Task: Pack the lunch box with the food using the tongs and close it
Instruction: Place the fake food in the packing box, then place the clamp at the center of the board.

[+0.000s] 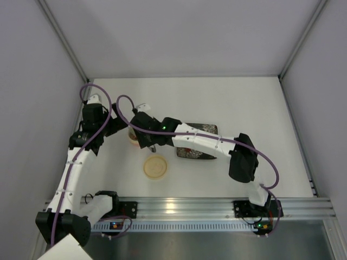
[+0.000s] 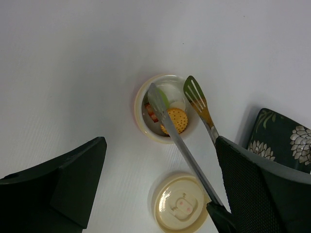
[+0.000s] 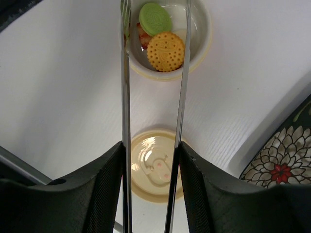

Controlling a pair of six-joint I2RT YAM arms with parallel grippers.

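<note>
The lunch box (image 2: 137,109) stands on the white table, with its rim (image 3: 204,39) at the top of the right wrist view. Inside lie the food pieces: an orange round (image 3: 165,51), a green round (image 3: 155,19) and a red piece (image 2: 171,91). My right gripper (image 3: 150,148) holds the tongs (image 3: 126,97), one silvery arm against each finger. The tong tips (image 2: 194,92) are spread apart over the tub, the left one reaching inside. My left gripper (image 2: 160,143) hangs open just beside the tub and holds nothing.
The flat cream lid (image 2: 181,206) lies on the table just in front of the tub, under the tong arms. A black floral plate (image 2: 279,138) sits to the right. The two arms come close together over the tub (image 1: 132,136).
</note>
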